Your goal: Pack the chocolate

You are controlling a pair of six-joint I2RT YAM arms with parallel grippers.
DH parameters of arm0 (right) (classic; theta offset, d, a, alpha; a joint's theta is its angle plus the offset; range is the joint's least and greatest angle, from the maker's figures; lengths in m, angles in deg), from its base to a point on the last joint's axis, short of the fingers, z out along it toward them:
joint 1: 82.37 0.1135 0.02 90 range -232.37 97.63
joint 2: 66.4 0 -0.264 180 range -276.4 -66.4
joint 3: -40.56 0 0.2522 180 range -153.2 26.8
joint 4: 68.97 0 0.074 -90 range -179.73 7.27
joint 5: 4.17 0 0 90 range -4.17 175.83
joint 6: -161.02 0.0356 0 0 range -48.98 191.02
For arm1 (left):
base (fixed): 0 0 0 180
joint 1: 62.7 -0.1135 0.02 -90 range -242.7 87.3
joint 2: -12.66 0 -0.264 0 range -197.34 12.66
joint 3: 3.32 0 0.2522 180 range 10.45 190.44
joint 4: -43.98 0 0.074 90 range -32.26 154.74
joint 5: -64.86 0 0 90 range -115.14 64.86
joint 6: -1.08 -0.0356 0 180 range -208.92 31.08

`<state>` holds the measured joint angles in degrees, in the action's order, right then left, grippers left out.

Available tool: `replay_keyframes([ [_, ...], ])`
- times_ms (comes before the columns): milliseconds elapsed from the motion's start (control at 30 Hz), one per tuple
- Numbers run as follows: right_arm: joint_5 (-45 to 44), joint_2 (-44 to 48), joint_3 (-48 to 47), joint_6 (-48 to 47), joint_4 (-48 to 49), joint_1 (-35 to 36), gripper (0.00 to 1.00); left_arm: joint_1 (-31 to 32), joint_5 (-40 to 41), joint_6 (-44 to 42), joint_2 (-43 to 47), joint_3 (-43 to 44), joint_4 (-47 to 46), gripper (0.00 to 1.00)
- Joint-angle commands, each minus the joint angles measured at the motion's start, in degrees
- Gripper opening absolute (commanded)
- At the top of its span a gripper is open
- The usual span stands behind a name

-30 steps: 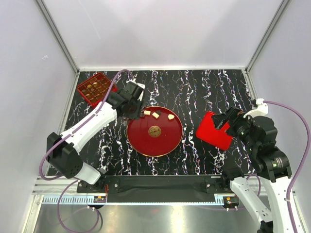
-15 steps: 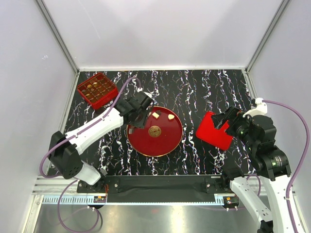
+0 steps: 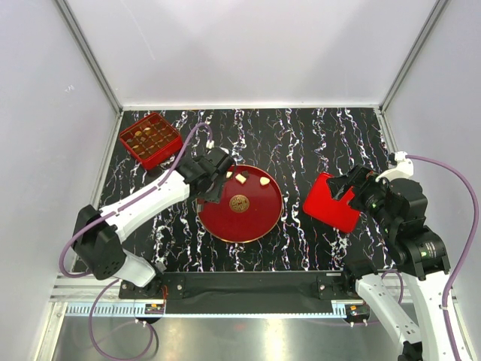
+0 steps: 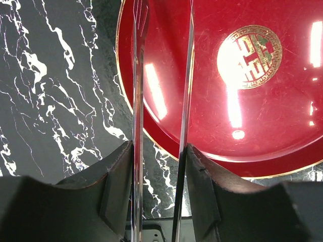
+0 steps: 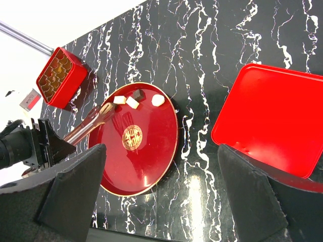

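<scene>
1. Four bite-size chocolate pieces [image 5: 132, 102], three cream or tan and one dark brown, lie clustered at the far rim of the round glossy red plate [image 3: 252, 224], beyond its gold printed emblem [image 3: 240, 203]. The rest of the plate is bare.
2. The square red compartment box [image 3: 132, 150] stands at the far left corner of the black, white-veined marble tabletop [image 3: 301, 135], well apart from the plate. Several cells hold pieces, but they are too small to count.
3. The flat red lid [image 3: 331, 203] lies on the tabletop to the right of the plate, off the box.
4. Left jaws: clamped on a pair of slim metal tongs [image 5: 93, 122]. The blades reach over the plate's left edge, with the tips near the leftmost piece. Nothing shows between the blades.
5. Right jaws: spread wide and empty, hanging by the lid's right side.
6. Judgement: packing is partly done. What is left is four pieces to carry from plate to box, and then the lid has to go onto the box.
</scene>
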<state>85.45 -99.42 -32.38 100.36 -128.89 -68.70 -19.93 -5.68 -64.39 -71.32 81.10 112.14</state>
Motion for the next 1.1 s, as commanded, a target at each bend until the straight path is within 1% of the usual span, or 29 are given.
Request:
replay_keyframes([
  [0, 0.2, 0.4, -0.6, 0.0, 1.7, 0.0, 1.0, 0.3, 2.2, 1.2, -0.3, -0.2, -2.4, 0.47],
  [167, 0.2, 0.7, -0.2, 0.1, 1.9, 0.0, 1.0, 0.3, 2.1, 1.0, -1.8, -0.1, -4.2, 0.47],
  [633, 0.0, 0.8, 0.4, -0.2, 2.0, 0.0, 1.0, 0.3, 2.2, 0.4, -4.9, 1.2, -5.3, 0.46],
  [867, 0.2, 1.0, 0.3, 0.1, 2.0, 0.0, 1.0, 0.4, 2.7, 0.2, -3.9, 2.0, -3.9, 0.4],
  [1067, 0.2, 1.4, 0.0, 0.6, 1.7, 0.0, 1.0, 1.0, 2.9, 0.4, -1.1, 3.0, -1.4, 0.36],
])
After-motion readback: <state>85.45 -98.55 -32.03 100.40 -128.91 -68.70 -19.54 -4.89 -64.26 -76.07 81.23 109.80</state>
